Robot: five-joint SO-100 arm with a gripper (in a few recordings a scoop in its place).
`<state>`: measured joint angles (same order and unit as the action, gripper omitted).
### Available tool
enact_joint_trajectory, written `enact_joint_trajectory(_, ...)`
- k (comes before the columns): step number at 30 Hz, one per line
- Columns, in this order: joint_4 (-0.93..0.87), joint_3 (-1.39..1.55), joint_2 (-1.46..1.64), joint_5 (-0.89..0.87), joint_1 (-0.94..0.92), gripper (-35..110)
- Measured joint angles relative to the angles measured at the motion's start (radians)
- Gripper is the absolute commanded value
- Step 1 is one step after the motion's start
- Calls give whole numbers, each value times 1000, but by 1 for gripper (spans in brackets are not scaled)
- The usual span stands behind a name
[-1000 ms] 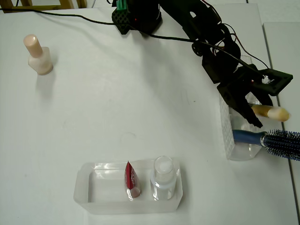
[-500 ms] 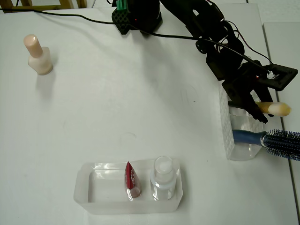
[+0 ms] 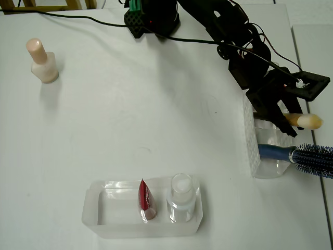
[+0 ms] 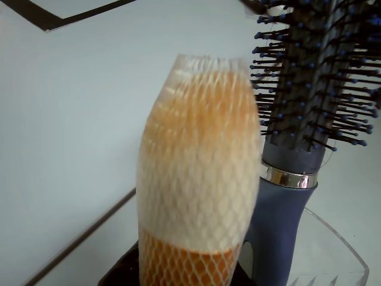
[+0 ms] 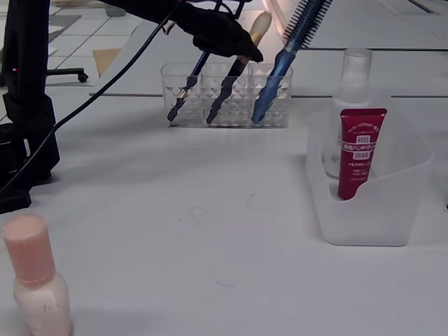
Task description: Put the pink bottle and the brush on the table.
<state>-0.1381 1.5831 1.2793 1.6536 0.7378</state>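
Gripper (image 3: 283, 122) fingers are seen over the clear holder (image 3: 253, 151) at the right side of the table (image 3: 156, 114) in the overhead view, and they are closed around the stem of the brush (image 3: 307, 121), just below its bristle tip. In the fixed view the black gripper (image 5: 241, 50) is clamped on the brush (image 5: 241, 59), which stands tilted in the middle compartment of the holder (image 5: 227, 105). The bristle tip is covered by a white net, as is shown close up in the wrist view (image 4: 199, 173). A blue hairbrush (image 5: 283, 59) leans in the next compartment, just beside the brush, and a thin dark pencil (image 5: 189, 84) leans in the compartment on the other side.

The pink bottle (image 3: 42, 61) stands upright on the table, well apart from the holder, at the far left in the overhead view. A clear tray (image 3: 112, 221) near the lower edge holds a red tube (image 3: 145, 200) and a clear bottle (image 3: 182, 198) side by side.
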Motion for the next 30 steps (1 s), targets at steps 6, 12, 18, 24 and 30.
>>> enact_joint_trajectory(6,-49,-2,17,-8,0,0)
enact_joint_trajectory(12,-135,-3,75,-26,0,0)
enact_joint_trajectory(18,-176,-55,149,-44,-28,0)
enact_joint_trajectory(24,-256,-64,242,-77,-18,0)
enact_joint_trajectory(30,-431,-152,337,-101,-18,0)
